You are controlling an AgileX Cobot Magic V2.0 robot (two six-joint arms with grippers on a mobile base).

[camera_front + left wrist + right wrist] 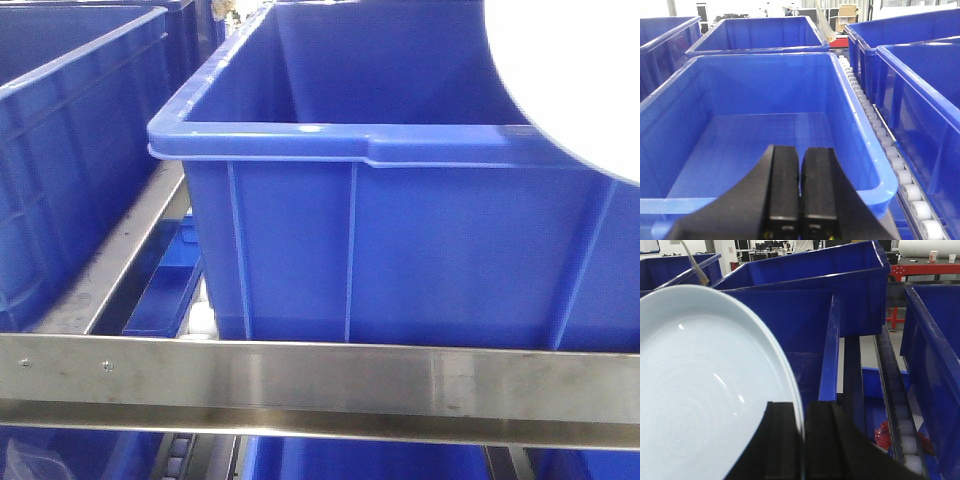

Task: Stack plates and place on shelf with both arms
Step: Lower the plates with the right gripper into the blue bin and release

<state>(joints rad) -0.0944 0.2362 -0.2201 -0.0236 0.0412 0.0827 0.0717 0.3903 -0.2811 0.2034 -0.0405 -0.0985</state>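
The shelf (300,385) fills the front view, its steel rail running across under a big blue crate (400,250), with more crates on either side and a roller track (890,150) between the rows. Over that crate, at the top right of the front view, hangs the plate (580,80); in the right wrist view it spreads wide and tilted, its glossy face turned up and to the left. It looks stiff, smooth and breakable, probably ceramic or melamine, heavy enough to lever against a rim grip and slick enough to slip if the squeeze eases. The rim is the only place a narrow claw can hold it, and the right gripper (804,440) does so, its two fingers pinched on the near edge with the rim between them. Whether one plate or two stacked is held I cannot tell. The left gripper (800,200) is level above the left-hand crate's open mouth, pointing along it, fingers pressed together with nothing between them.
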